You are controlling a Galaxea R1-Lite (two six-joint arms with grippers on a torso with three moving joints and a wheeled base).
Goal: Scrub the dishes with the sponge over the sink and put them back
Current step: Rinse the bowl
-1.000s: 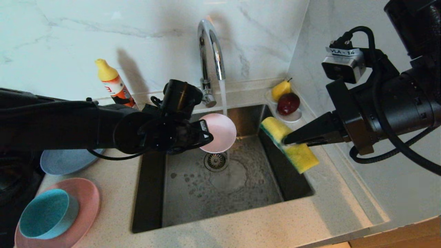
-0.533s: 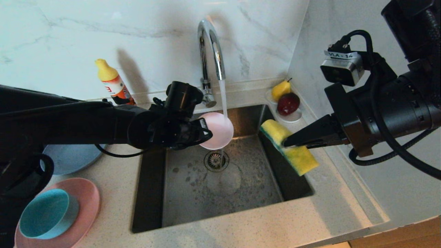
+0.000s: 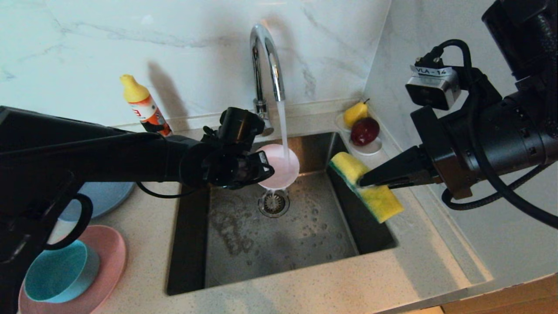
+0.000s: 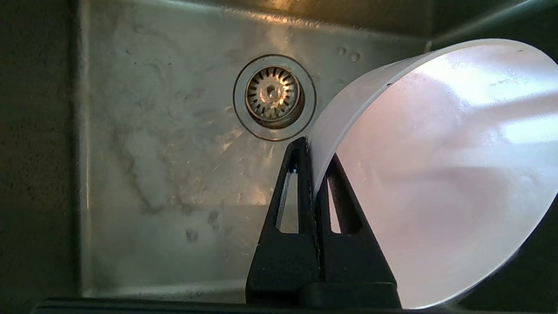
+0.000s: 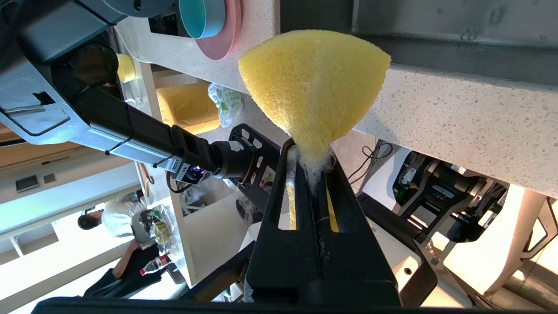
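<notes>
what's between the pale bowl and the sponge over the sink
Only the falling tap stream by the bowl; then open air to the sponge, seen in head view.

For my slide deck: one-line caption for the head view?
Left tool holds pale bowl under running tap; right tool grips sponge over sink.

Landmark: sink (image 3: 244, 244). Faucet (image 3: 266, 65) stands behind it. Bowl (image 3: 279, 168) hangs over its drain (image 3: 273, 203), under the water stream. Sponge (image 3: 366, 185) is over its right rim. Saucer with fruit (image 3: 364, 131) sits at its back-right corner. Bottle (image 3: 144, 107) stands back-left. Plates (image 3: 109, 257) lie left.
</notes>
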